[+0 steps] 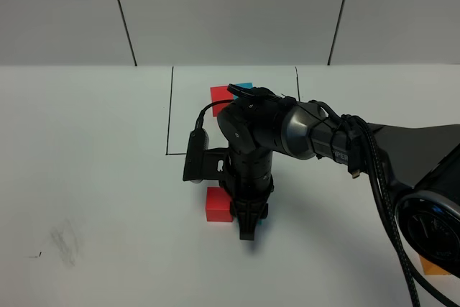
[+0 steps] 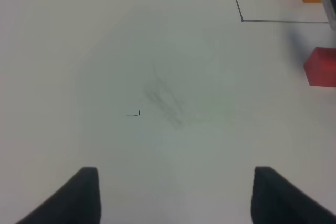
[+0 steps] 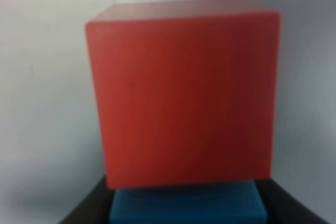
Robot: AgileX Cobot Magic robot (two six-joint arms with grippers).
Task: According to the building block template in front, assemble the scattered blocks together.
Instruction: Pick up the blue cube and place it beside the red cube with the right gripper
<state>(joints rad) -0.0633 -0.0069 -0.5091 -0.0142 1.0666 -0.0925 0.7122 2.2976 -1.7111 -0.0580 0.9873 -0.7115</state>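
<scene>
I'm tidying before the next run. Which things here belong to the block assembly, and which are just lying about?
Belong to the job:
framed template
loose red cube
loose blue cube
orange block, mostly hidden by the right arm

Just there:
grey smudge
small black mark on the table

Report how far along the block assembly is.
Done: the loose red block sits below the template. In hand: the right hand grips the blue block beside it, apparently touching. Left: the orange block lies apart at the far right; the left hand hangs open, holding nothing.
</scene>
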